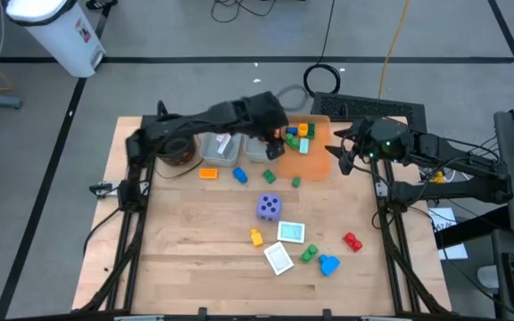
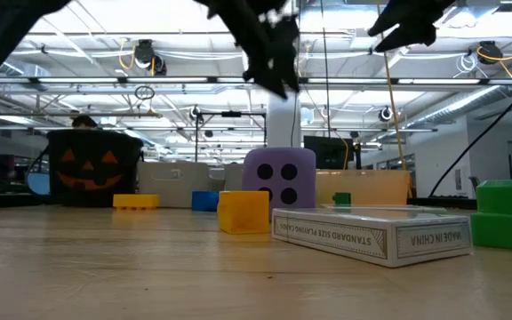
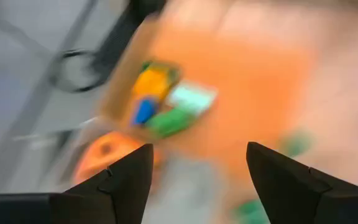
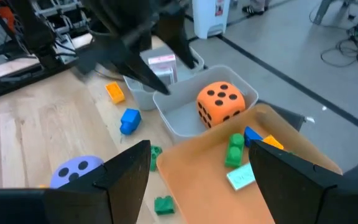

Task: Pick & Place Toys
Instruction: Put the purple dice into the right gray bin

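My left gripper [image 1: 275,143] hangs open above the grey bin [image 4: 185,121], with nothing between its fingers [image 3: 126,180]. An orange foam die [image 4: 221,102] rests on that bin's floor. The orange tray [image 1: 318,162] holds green, blue and orange blocks and a teal card [image 4: 241,177]. On the table lie a purple die [image 1: 269,208], two cards [image 1: 291,232] [image 1: 278,259] and loose blocks: orange [image 1: 208,173], blue [image 1: 240,176], yellow [image 1: 256,237], red [image 1: 352,241]. My right gripper [image 1: 340,153] waits open at the table's far right, above the tray's edge.
A second grey bin [image 1: 219,147] with a small box in it stands left of the first. A black pot with a pumpkin face [image 1: 175,150] sits at the far left. The table's near left part is bare wood [image 1: 186,250].
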Available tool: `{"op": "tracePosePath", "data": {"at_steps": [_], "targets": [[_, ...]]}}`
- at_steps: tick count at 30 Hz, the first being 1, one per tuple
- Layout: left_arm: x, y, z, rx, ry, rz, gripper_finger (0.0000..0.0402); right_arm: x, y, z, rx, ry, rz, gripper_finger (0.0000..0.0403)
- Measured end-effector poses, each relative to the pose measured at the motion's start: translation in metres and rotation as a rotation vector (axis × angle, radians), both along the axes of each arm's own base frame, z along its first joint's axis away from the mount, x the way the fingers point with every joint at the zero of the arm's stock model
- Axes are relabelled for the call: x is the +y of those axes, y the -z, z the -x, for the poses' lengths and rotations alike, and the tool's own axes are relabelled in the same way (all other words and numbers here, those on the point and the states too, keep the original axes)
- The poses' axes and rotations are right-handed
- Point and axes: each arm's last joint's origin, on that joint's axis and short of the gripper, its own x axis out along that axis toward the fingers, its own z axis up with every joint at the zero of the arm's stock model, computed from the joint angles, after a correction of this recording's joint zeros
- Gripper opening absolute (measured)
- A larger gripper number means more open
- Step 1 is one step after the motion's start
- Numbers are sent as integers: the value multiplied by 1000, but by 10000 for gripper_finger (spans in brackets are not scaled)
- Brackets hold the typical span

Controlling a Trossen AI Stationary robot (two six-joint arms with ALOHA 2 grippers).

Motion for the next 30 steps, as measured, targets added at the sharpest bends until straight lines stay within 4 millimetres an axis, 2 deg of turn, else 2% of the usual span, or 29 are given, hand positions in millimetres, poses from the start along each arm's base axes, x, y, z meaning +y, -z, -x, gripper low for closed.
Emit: {"op": "tracePosePath", "data": {"at_steps": [3, 5, 11, 14, 18, 23, 30], "targets": [[-5, -36, 13, -198, 25, 175, 259, 0, -3, -2, -21, -12, 34, 263], [-9, -61, 23, -307, 28, 218, 259, -1, -5, -2, -37, -17, 54, 263], [-22, -130, 63, -602, 7, 185, 237, -1, -11, -5, -90, -23, 90, 263], [-29, -157, 82, -726, 24, 182, 215, -2, -13, -5, -107, -20, 95, 263], [-40, -177, 99, -803, 117, 209, 183, -2, -15, -6, -134, -20, 95, 263], [-52, -186, 108, -825, 195, 256, 149, -2, -15, -6, -136, -19, 94, 263], [-72, -203, 124, -882, 243, 237, 118, -2, -15, -6, -172, 13, 26, 263]]}}
